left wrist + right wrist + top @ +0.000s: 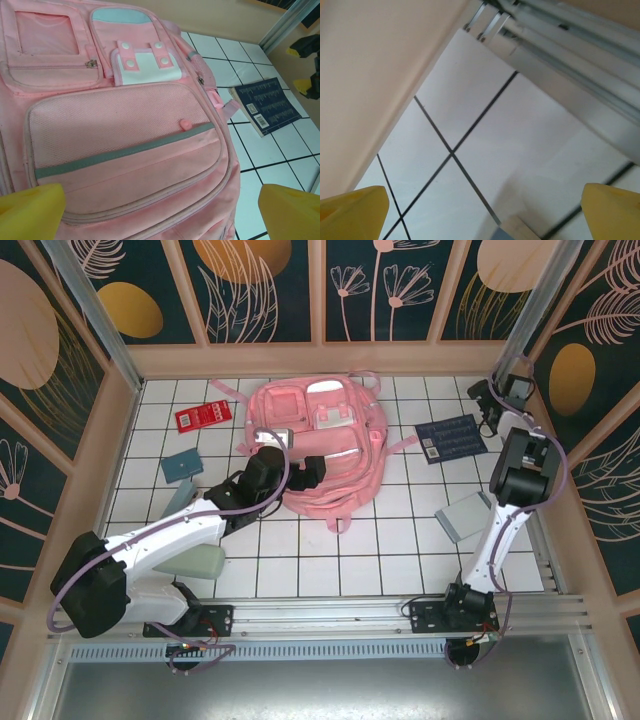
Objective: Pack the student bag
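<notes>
The student bag (320, 440) is a big pink backpack lying flat on its back in the middle of the white tiled table. Its front pockets and a grey strip face up in the left wrist view (125, 130). My left gripper (300, 466) hovers over the bag's near end. Its yellow fingertips (30, 210) stand wide apart, so the left gripper (160, 215) is open and holds nothing. My right gripper (497, 400) is at the far right corner, away from the bag. It (482, 215) is open over bare tiles.
A dark blue book (452, 437) lies right of the bag, also seen as the book (267, 105) from the left wrist. A grey-blue notebook (463, 516) lies near the right arm. A red packet (203, 416) and teal case (181, 466) lie at left. Walls enclose the table.
</notes>
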Available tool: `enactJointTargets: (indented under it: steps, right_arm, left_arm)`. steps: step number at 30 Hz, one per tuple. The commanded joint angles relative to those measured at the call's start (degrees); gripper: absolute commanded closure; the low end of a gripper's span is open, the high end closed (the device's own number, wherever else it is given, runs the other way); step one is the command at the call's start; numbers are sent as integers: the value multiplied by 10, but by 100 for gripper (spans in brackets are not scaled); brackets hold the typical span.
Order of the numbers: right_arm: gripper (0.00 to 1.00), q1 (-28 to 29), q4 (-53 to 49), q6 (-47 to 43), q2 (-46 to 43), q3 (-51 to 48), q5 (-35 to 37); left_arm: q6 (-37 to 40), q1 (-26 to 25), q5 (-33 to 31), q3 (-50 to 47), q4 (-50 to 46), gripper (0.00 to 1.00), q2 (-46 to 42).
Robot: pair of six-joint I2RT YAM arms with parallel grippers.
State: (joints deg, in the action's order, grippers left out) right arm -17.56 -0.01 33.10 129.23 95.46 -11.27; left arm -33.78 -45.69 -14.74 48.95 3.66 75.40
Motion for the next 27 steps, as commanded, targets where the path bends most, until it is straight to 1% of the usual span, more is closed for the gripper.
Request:
enactJointTargets:
  steps: [1,5,11,14,21,27]
  right_arm:
    - [1,4,-58,-18,35,46,-60]
    - [1,16,-93,-37,60,79,-80]
    - [1,47,-106,-58,36,55,-81]
    - [1,71,-91,-56,-5,2,-84]
    - [1,143,-88,-79,-88,-114,-32]
    - [1,185,-38,-49,-175,-254,-32]
  left_arm:
    - [-6,4,5,-6,13,2,-6]
    - [-7,4,9,-6,15,2,-1]
    - [-8,4,13,-11,25,2,1]
    - [-10,4,15,-20,32,2,-2]
    - [-15,4,27,-39,51,1,-7]
    - [-17,4,31,-51,55,1,-10]
